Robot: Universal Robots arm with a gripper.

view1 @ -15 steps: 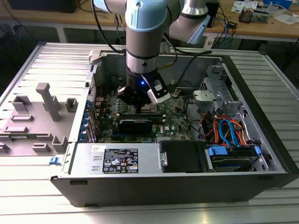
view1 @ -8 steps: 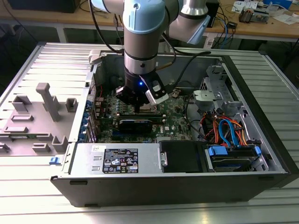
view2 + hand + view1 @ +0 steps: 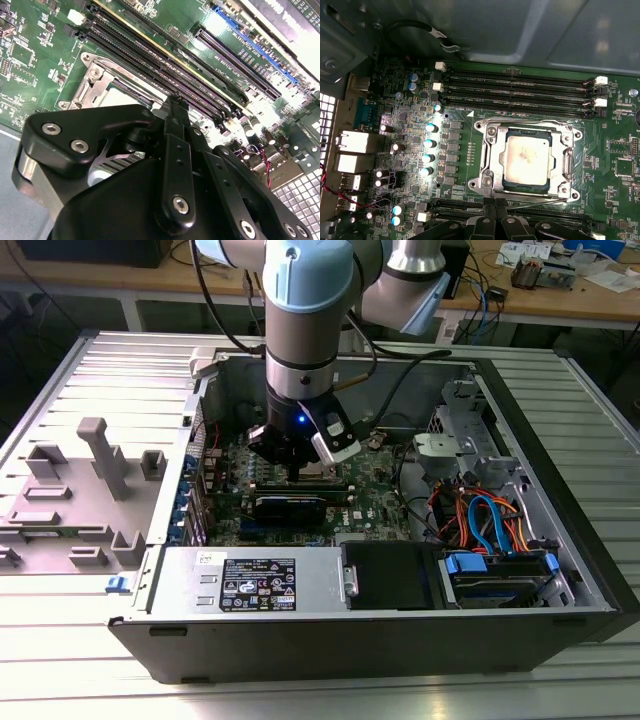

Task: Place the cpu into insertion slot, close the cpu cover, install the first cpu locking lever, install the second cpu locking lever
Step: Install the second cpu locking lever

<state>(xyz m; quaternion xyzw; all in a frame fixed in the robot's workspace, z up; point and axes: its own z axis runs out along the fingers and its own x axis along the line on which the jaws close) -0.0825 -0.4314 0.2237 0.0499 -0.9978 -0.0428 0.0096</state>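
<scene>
Black memory slots (image 3: 520, 87) flank the insertion slot (image 3: 527, 160); above it seems open.

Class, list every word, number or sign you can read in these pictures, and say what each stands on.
Nothing can be read.
Power supply label: print too small.
White sticker beside it: too small.
Top of cpu: markings too faint.
Motherboard lettering: too small.

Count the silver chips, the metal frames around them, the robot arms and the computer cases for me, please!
cpu: 1
cpu cover: 1
robot arm: 1
computer case: 1
Total: 4
</scene>
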